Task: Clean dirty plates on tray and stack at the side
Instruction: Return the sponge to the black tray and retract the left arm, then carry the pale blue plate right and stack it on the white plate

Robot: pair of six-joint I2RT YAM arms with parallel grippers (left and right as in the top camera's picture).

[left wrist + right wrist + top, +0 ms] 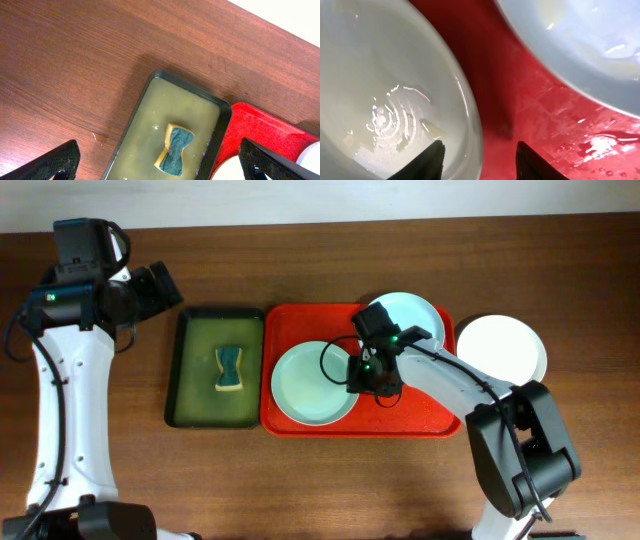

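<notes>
Right pincer (479, 159) open, straddling rim of glossy round mint plate (305, 385) on wet red tray (430, 420); left pincer (160, 147) open, beyond tray's left edge.

A narrow red strip parts the front plate (312, 383) from the back plate (415, 315) on the tray (430, 420). The right end effector (484, 162) sits in it, fingers spread astride the front plate's rim. The tray's right front corner and the bench (300, 480) before it lie open.

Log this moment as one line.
left jaws: open | right jaws: open, astride front green plate rim | back green plate: on red tray too | white plate: on table beside tray
</notes>
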